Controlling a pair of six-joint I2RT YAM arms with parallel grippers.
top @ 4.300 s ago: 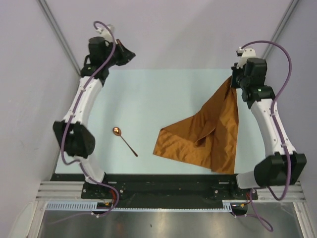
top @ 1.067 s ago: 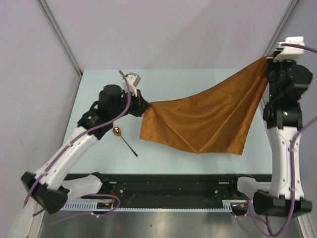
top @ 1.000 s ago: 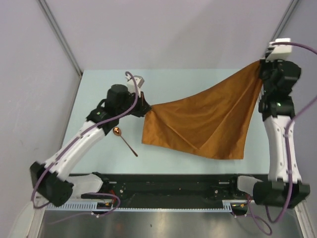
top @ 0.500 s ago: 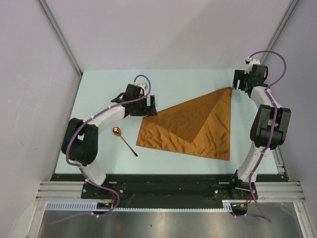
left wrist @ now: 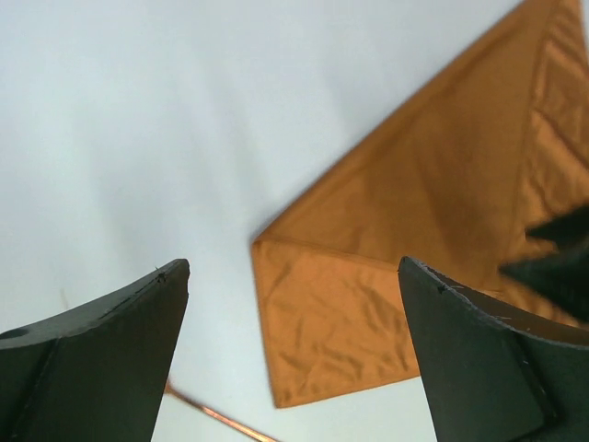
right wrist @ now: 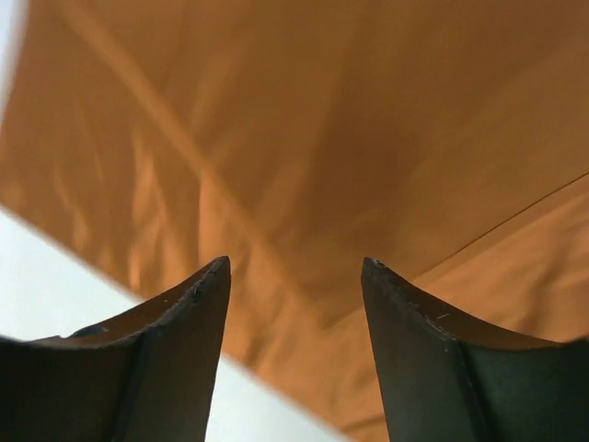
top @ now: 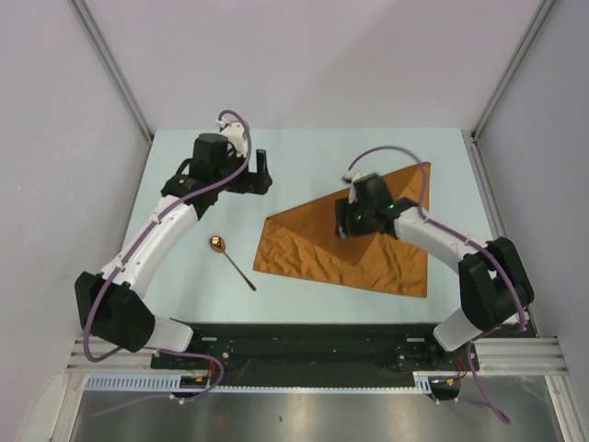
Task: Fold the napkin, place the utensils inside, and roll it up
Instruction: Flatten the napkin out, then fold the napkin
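Note:
The rust-brown napkin [top: 308, 250] lies flat on the table, a layer folded over it along a diagonal crease. The spoon [top: 232, 260] rests left of it, copper bowl toward the back, apart from the cloth. My left gripper [top: 262, 175] hovers open behind the napkin's left corner and holds nothing. In the left wrist view the gripper [left wrist: 294, 267] frames the napkin [left wrist: 414, 230] and a bit of the spoon handle [left wrist: 213, 416]. My right gripper [top: 350, 221] is open just above the napkin's middle. In the right wrist view the gripper [right wrist: 294, 262] has only the napkin [right wrist: 350, 120] beneath it.
The pale blue table [top: 304, 152] is bounded by grey walls at the back and both sides. A black rail [top: 304, 336] with the arm bases runs along the near edge. The right arm's forearm lies across the napkin's right half.
Both grippers have opened and let go of the napkin, which dropped flat onto the table. The left gripper drew back and left. The right arm swung from the far right corner to over the cloth's middle.

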